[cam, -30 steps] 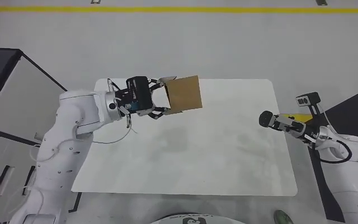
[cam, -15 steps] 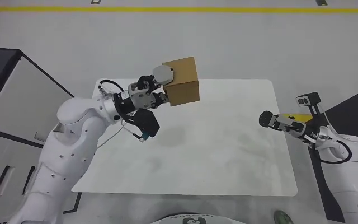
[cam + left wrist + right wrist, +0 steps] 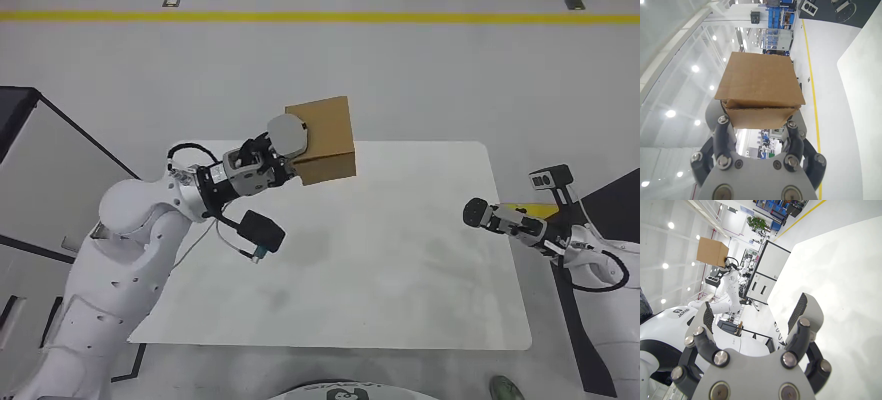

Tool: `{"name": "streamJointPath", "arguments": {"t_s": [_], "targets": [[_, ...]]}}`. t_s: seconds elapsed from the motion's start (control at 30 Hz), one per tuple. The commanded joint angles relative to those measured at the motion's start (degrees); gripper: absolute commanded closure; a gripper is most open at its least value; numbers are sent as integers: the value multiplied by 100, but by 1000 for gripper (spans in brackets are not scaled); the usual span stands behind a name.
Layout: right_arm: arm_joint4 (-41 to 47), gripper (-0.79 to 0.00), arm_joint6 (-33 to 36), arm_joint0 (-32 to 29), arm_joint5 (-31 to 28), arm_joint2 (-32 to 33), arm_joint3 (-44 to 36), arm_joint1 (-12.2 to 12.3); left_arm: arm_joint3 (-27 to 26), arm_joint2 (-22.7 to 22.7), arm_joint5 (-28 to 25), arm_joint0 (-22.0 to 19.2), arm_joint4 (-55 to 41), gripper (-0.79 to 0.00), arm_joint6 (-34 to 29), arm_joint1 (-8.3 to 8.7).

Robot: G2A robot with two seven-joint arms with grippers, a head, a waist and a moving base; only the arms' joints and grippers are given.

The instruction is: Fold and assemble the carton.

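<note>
Obstacle: brown cardboard carton (image 3: pixel 322 140), raised in left end effector (image 3: pixel 286 158), blocks far-left edge of white surface (image 3: pixel 400 270); right end effector (image 3: pixel 474 213) at right edge, well apart, broad passage between them.

The word JARVIS can be read here, on the robot's white body. The faces of the brown cardboard carton (image 3: pixel 759 81) that show are plain, and so is the top of the white table (image 3: pixel 400 260).
</note>
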Motion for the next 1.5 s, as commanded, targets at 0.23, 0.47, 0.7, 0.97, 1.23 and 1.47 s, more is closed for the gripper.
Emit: {"name": "streamJointPath", "arguments": {"t_s": [0.23,0.47,0.7,0.97,1.23,1.47], "targets": [[0,-785,0,0,0,0,0,0,112,-29,2334,-154,1751,0,392,14],[0,-785,0,0,0,0,0,0,321,65,3483,-183,2320,0,275,-14],[0,-785,0,0,0,0,0,0,310,64,3489,-179,2333,0,266,-14],[0,-785,0,0,0,0,0,0,210,17,4723,-274,3117,0,543,-9],[0,-785,0,0,0,0,0,0,197,97,5566,-406,3721,0,254,-46],[0,-785,0,0,0,0,0,0,239,61,5526,-435,3721,0,260,-44]]}}
